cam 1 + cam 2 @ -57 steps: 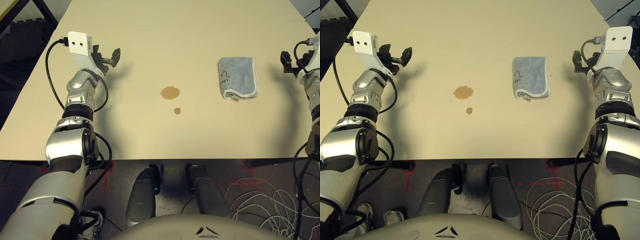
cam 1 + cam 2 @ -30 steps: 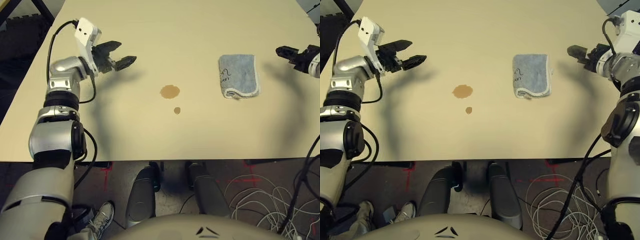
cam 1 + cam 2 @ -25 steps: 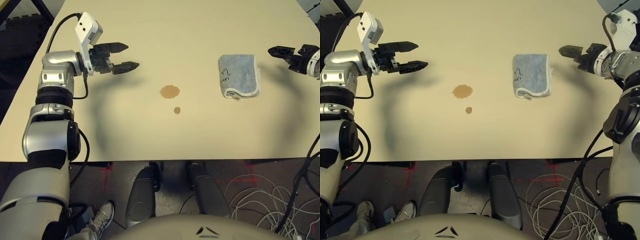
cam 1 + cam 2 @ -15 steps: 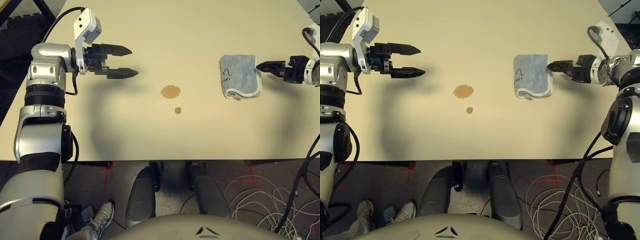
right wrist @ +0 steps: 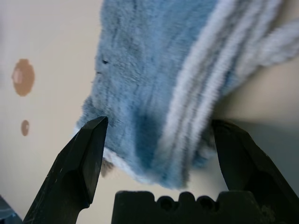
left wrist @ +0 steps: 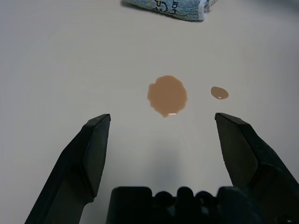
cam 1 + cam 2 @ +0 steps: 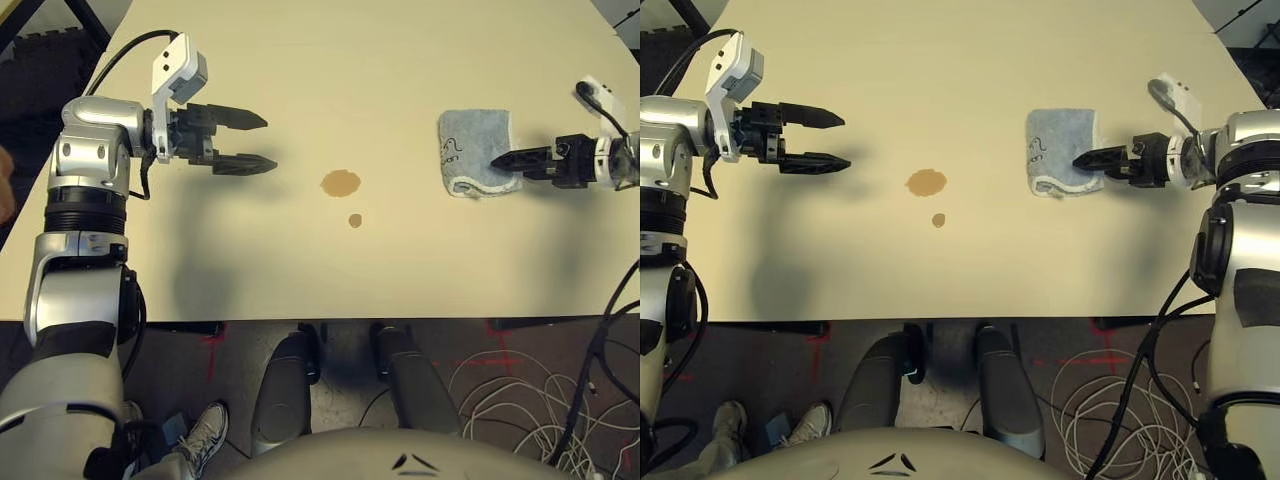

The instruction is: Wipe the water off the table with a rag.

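The left gripper [image 7: 272, 143] has its fingers spread over bare table [image 7: 300, 260], the two spots of water [image 7: 340, 183] just beyond their tips; best leave it there, out of the way. The folded rag [image 7: 1060, 150] lies right of the water, under the right gripper [image 5: 161, 121], whose fingers stand wide apart with the stitched edge between them. For a sure pick-up, I'd lower both tips to the tabletop, then close squarely on the folded layers.

White cables [image 7: 1120, 410] coiled on floor [image 7: 950, 400]; 2 shoes [image 7: 812, 420].
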Available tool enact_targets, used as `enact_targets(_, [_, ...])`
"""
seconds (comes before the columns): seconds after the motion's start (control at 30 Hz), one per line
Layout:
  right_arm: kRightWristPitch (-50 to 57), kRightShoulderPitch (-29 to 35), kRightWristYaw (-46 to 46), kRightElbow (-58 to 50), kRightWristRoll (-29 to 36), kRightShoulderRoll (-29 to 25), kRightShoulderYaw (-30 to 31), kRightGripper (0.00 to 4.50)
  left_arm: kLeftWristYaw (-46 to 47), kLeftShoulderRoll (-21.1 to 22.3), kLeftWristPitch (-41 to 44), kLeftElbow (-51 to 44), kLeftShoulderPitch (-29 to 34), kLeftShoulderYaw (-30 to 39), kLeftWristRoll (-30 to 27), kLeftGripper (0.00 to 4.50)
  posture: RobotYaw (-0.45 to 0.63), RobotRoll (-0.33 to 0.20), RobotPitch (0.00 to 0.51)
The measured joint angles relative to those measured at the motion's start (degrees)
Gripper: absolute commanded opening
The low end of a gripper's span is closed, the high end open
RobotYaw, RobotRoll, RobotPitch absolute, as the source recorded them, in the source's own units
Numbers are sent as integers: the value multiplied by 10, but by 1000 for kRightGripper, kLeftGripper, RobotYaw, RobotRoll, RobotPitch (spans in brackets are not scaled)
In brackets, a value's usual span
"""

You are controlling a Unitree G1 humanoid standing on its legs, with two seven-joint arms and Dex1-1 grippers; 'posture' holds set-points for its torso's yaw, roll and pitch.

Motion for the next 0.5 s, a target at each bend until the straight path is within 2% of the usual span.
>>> enact_targets(0.37, [6, -7, -93, 0, 58, 48, -78, 4469, 4, -10, 6, -8, 9, -5, -3, 4500, -21, 0, 281])
enact_targets(0.47, [-8, -5, -163, 0, 83, 56, -118, 3877, 5, -17, 6, -8, 9, -7, -4, 4500, -25, 0, 280])
enact_targets(0.5, [-14, -4, -187, 0, 89, 59, -129, 3479, 5, -18, 6, -8, 9, -9, -4, 4500, -30, 0, 278])
